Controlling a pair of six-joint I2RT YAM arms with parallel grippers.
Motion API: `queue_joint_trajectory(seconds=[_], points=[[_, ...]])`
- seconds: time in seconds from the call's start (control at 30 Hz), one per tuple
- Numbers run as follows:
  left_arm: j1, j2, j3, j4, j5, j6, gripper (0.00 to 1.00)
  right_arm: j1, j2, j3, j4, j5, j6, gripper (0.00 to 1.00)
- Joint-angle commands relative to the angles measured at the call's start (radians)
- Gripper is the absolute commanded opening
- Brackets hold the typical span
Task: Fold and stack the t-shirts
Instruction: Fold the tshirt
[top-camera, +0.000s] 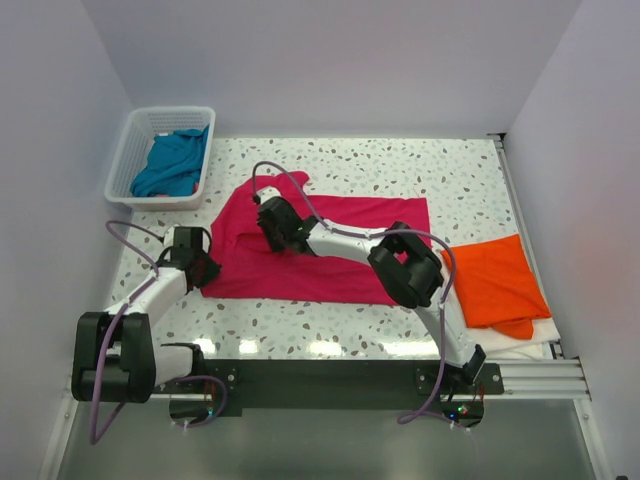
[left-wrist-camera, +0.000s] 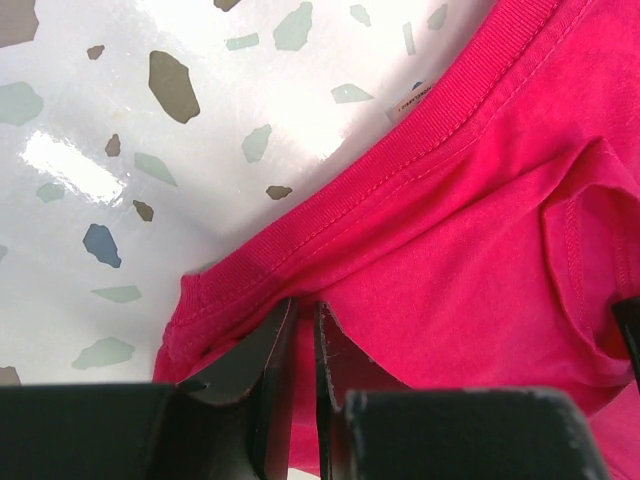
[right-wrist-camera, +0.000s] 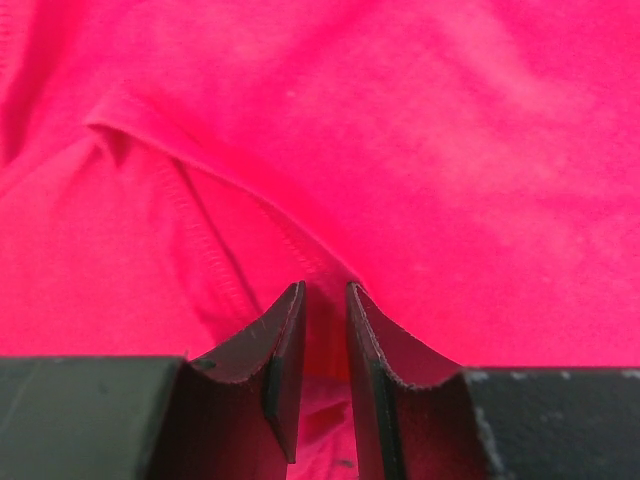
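Observation:
The crimson-pink t-shirt (top-camera: 340, 262) lies spread across the middle of the table. My left gripper (top-camera: 204, 264) sits at its left edge, by the ribbed collar (left-wrist-camera: 400, 150), with the jaws shut on a pinch of the pink cloth (left-wrist-camera: 480, 220). My right gripper (top-camera: 272, 226) is over the shirt's upper left part. Its jaws are shut on a seamed fold of the same shirt (right-wrist-camera: 450, 150). The bright orange t-shirt (top-camera: 495, 280) lies folded at the right side of the table. The teal-blue t-shirt (top-camera: 172, 162) is bunched inside the basket.
A white lattice basket (top-camera: 128, 150) stands at the back left corner. A white sheet (top-camera: 525, 346) shows under the orange shirt's near edge. A metal rail (top-camera: 522, 215) runs along the table's right side. Walls close in the left, back and right.

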Motion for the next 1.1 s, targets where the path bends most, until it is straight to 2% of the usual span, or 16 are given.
queue_joint_trajectory(seconds=[0.0,0.4,0.77,0.97,1.07], points=[[0.014,-0.012,0.035,-0.002,-0.016,0.022,0.17,-0.019,-0.052,-0.013,0.007,0.042,0.003,0.26],[0.019,-0.019,0.033,-0.007,-0.011,0.03,0.17,-0.059,-0.13,-0.089,0.056,-0.026,0.035,0.27],[0.042,-0.026,0.036,-0.004,0.007,0.037,0.17,-0.056,-0.288,-0.163,0.126,-0.101,0.066,0.27],[0.048,-0.031,0.048,-0.009,0.023,0.045,0.17,0.003,-0.308,-0.215,0.174,-0.162,0.101,0.27],[0.05,-0.032,0.052,-0.007,0.021,0.05,0.17,0.043,-0.267,-0.214,0.201,-0.161,0.098,0.27]])
